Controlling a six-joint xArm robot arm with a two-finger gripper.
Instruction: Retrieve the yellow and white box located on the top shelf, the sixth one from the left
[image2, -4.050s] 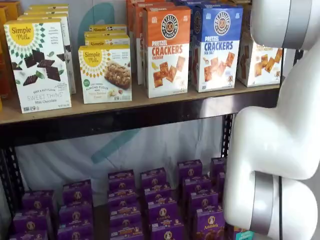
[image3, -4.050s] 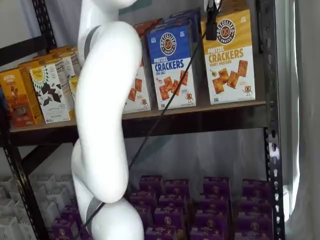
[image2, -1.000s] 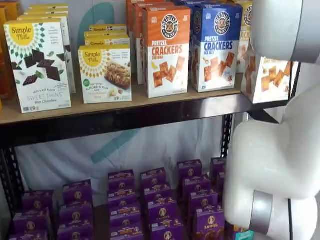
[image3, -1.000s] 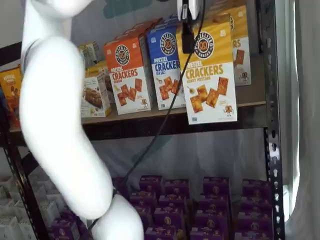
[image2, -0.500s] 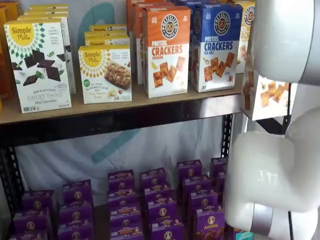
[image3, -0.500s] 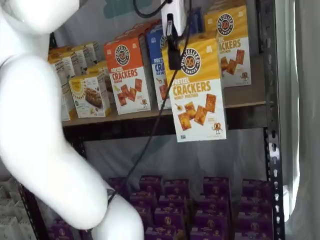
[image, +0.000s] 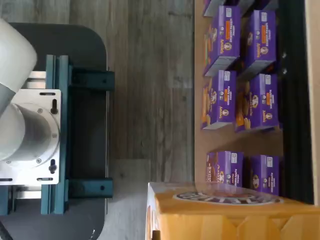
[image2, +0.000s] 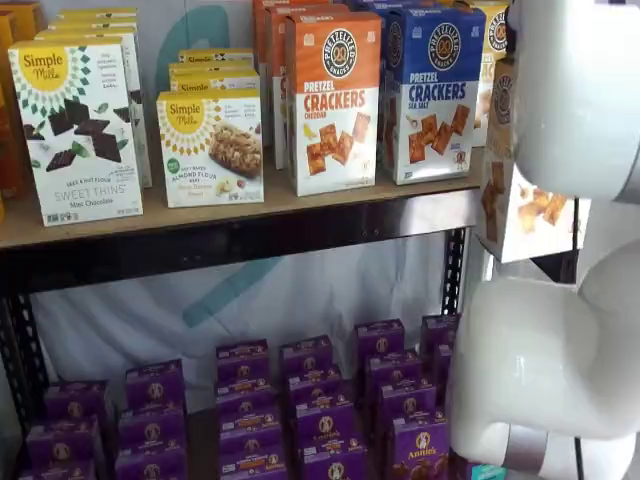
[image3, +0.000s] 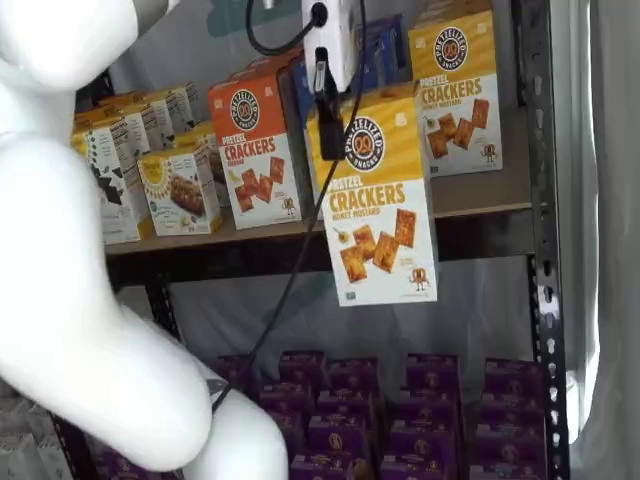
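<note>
The yellow and white box (image3: 375, 200) hangs in the air in front of the top shelf (image3: 480, 195), slightly tilted, its lower edge below the shelf's black rail. My gripper (image3: 329, 140) is shut on its yellow top; one black finger shows under the white body. In a shelf view the box (image2: 520, 215) shows partly behind my white arm (image2: 580, 90). The wrist view shows the box's yellow top edge (image: 225, 215) close up.
A second yellow and white box (image3: 455, 90) stands on the shelf. The orange-topped box (image2: 335, 100) and the blue-topped box (image2: 435, 90) stand beside its slot. Purple boxes (image2: 310, 400) fill the level below. The wrist view shows the dark base with teal brackets (image: 75, 125).
The held box has come off the shelf, outward and lower. In one shelf view it has slid left. The arm has swung with it.
</note>
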